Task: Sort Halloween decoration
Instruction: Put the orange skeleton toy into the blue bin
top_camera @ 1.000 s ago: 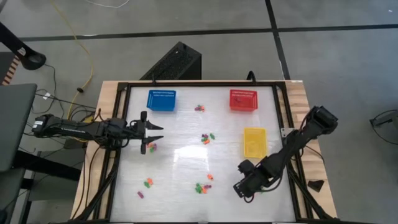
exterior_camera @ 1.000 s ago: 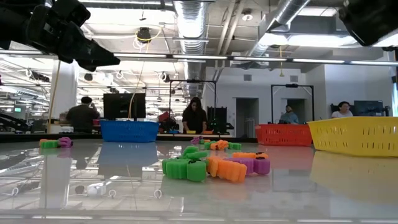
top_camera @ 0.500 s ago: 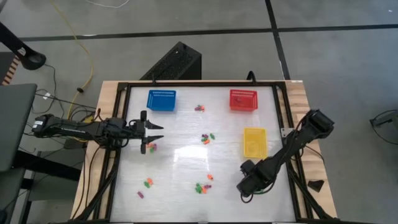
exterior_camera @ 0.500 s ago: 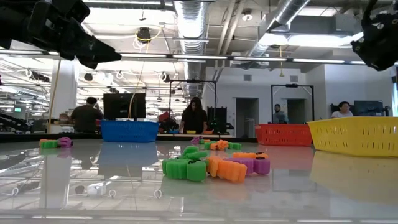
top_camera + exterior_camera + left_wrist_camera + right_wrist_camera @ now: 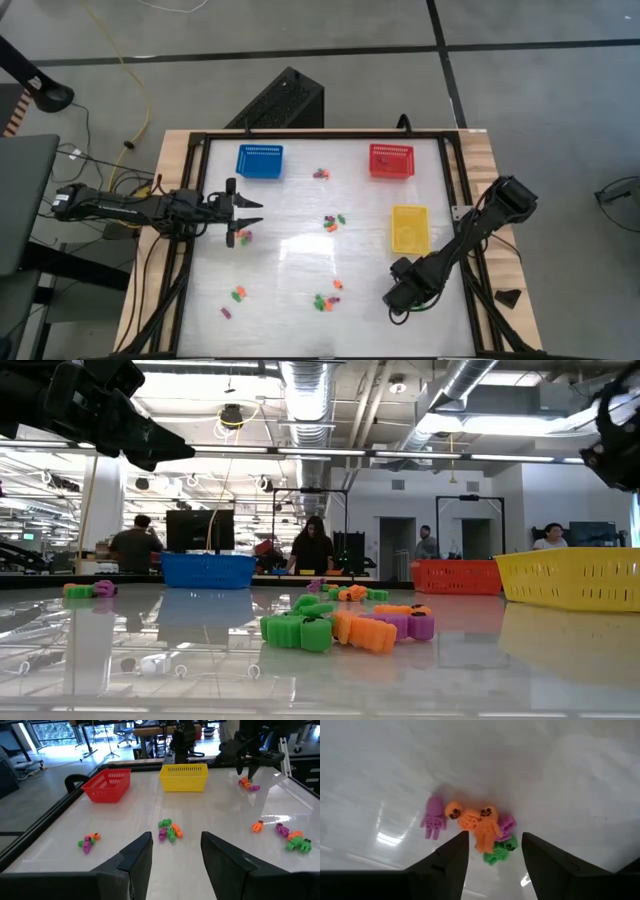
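- The right gripper, fingers parted and holding nothing, hangs over the near-right cluster of tiny orange, purple and green Halloween trinkets, apparently lining up a pick.
- The left gripper, open and empty, waits at the table's left side, beside another small trinket pile.
- Blue mesh basket, red mesh basket and yellow mesh basket stand along the far and right sides, likely as sorting bins.

From the high view the trinkets are only coloured specks — no shape can be told, and neither the blue basket nor the yellow basket holds anything. The right gripper is a dark lump there; its fingers cannot be made out. In the low view the picture's edge cuts off both arms and part of the yellow basket. In the right wrist view a green trinket lies half hidden under an orange one.
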